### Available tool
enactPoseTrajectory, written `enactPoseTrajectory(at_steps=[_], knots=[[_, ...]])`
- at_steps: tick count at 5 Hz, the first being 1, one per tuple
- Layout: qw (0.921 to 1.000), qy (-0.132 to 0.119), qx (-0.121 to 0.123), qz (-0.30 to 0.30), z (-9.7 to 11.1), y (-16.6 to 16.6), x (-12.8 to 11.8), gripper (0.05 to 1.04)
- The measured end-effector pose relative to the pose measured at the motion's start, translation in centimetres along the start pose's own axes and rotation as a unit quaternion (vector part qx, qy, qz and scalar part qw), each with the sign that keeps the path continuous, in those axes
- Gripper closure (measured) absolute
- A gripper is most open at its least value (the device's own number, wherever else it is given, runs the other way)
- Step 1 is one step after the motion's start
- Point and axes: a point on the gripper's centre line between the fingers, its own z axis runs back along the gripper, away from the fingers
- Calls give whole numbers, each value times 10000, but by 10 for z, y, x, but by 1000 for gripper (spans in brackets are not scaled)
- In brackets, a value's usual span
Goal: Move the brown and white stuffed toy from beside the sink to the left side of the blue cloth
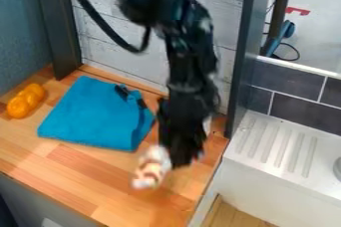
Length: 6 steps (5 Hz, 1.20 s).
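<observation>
A small, blurred white and brown thing (152,167) is at the lower end of the black hand (176,158), to the right of the blue cloth (96,114) and nearer the camera. Whether the hand is spread, pressed together or pinching this thing, I cannot tell. The hand hangs over the wooden bench (80,173), right of the cloth. The cloth lies flat on the bench, with a small black thing (130,94) on its upper right part. Just left of the cloth sits a lumpy, glossy orange-yellow thing (26,101). Behind the cloth stands a whitish wood-grain wall (120,56), and beyond its upper left corner a dark post (57,27). Well to the right of the cloth is a white sink unit (269,180) with a ridged top, and dark grey tiles (301,114) behind it.
</observation>
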Motion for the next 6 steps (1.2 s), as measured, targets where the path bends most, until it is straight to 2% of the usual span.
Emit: enactPoseTrajectory(at_steps=[1, 2, 3, 4, 5, 6], knots=[[9995, -183, 220, 129, 23, 13, -9, 698], [9991, 23, 262, 335, 34, 23, -29, 698], [9962, 143, 210, 836, 40, 47, -67, 698], [9910, 55, 214, 1317, 30, 81, -102, 698], [9877, -301, 471, 1458, 20, 116, -133, 698], [9788, -479, 744, 1848, 19, 145, -160, 698]])
